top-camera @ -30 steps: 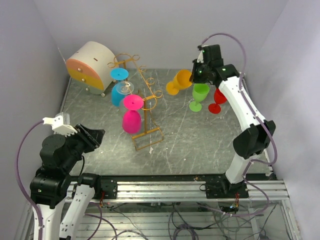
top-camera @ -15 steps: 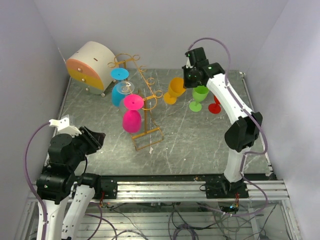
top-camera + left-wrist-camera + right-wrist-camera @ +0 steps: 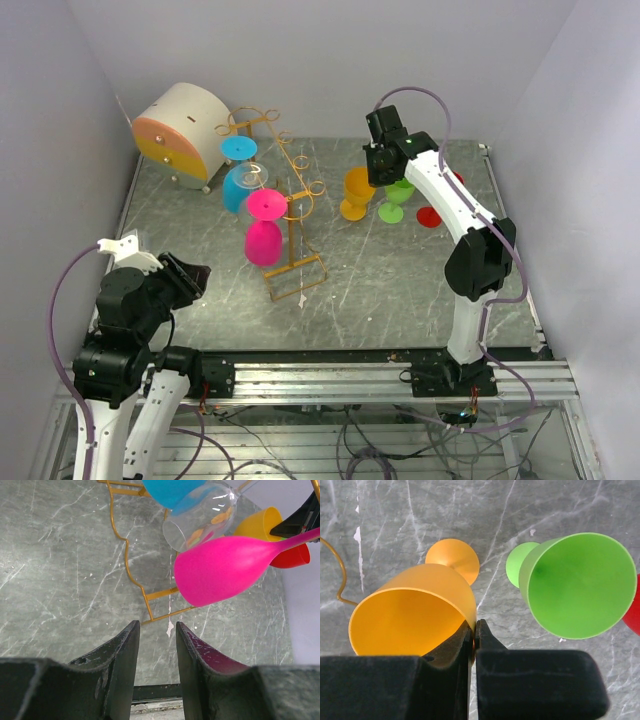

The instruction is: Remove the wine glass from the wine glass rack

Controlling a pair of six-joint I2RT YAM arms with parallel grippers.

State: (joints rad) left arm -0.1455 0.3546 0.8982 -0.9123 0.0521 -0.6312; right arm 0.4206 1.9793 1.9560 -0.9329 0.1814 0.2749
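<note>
- Orange wine glass (image 3: 415,605) is off the wine glass rack (image 3: 290,235). It sits upright to the rack's right, its foot on or just above the bench (image 3: 380,290); you cannot tell which from these views.
- Your right end effector (image 3: 474,627) is pressed together on that glass's rim, one finger inside the bowl and one outside.
- It looks like opaque plastic, so judge it light, stiff and slick. A rim pinch is a thin hold, and the glass could pivot or slip if you swing it.
- Green glass (image 3: 577,582) stands just beside it and a red glass (image 3: 430,215) lies beyond, so release straight up to avoid knocking them.
- Your left end effector (image 3: 156,627) is spread and holds nothing, well short of the rack.
- Pink glass (image 3: 225,570), a blue glass (image 3: 238,185) and a clear glass (image 3: 200,520) hang bowl-down from the scroll arms.
- For those, take the bowl across its wide part and slide the foot out along the wire. Treat the clear one as fragile.
</note>
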